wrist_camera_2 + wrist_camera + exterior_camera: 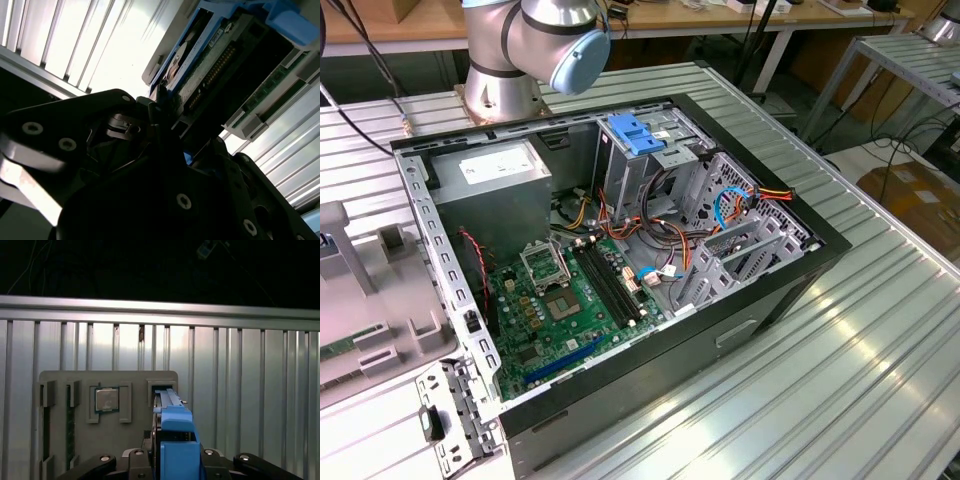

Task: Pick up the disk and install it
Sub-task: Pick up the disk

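Observation:
In both wrist views the disk (175, 427) sits on edge between my gripper's (172, 462) black fingers, its blue side rail facing the camera. The second wrist view shows its silver face, green circuit board and connector pins (202, 70), with one fingertip (160, 97) pressed against its side. The gripper (167, 117) is shut on the disk. Below it lies a grey parts tray (60, 440) holding a processor chip (106, 400). The disk lines up over a slot (152, 390) of that tray. In the exterior view the open computer case (760, 290) lies on its side, with a blue-latched drive cage (638, 135) inside.
The case holds a grey power-supply box (490, 180), a green motherboard (560, 300) and bundled cables (730, 205). The arm's base (505, 85) stands behind the case. The grey tray (380, 330) lies at the exterior view's left. A ribbed metal table (820, 380) carries everything.

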Controlling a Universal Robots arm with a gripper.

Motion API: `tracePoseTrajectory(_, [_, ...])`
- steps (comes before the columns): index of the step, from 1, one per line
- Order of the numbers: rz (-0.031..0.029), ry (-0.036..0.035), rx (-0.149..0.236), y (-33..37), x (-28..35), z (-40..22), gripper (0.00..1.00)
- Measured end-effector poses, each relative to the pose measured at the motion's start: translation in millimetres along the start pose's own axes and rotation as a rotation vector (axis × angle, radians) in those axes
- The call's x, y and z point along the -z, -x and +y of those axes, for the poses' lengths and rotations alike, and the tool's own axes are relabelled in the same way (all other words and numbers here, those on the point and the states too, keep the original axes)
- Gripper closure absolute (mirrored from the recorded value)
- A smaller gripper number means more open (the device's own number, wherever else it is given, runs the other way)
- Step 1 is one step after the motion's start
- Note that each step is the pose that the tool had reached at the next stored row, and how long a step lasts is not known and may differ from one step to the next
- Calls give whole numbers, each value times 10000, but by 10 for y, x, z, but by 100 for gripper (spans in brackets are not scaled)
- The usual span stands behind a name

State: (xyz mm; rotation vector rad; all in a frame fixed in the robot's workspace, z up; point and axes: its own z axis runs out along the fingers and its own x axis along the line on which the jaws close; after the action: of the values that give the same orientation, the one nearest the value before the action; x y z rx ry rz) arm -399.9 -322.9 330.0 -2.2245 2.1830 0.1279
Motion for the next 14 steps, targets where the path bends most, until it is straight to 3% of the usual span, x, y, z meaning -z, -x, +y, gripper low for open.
tracePoseTrajectory(14, [0,0,0,14,191,8,64])
